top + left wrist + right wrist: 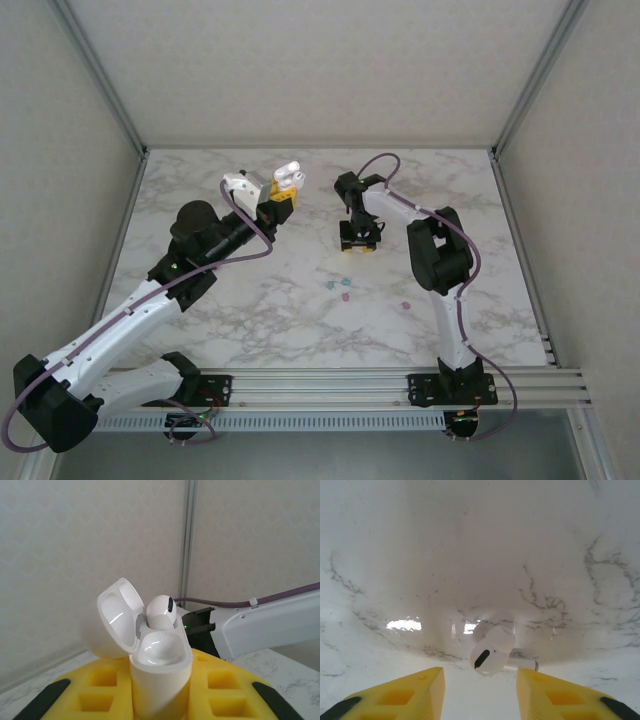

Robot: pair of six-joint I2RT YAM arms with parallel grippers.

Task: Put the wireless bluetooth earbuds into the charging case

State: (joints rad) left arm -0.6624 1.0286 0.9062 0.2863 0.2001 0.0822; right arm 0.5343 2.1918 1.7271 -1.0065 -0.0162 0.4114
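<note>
My left gripper point(281, 196) clamped on the glossy white charging case point(160, 675), held near the far edge of the worktop point(250, 320), lid point(114, 620) open, seated earbud point(161, 611) rounded and white, my right gripper point(479, 692) with jaws apart beside the loose earbud point(492, 647), white with a dark oval, lying mid-worktop

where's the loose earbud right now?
Right wrist view, low centre: the loose earbud lies on the marble table, just ahead of the open right gripper, between its yellow fingers.

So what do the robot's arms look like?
The left arm and right arm are white with black joints, and a purple cable runs along each. The left gripper and right gripper have chunky yellow fingers with black outer sides.
</note>
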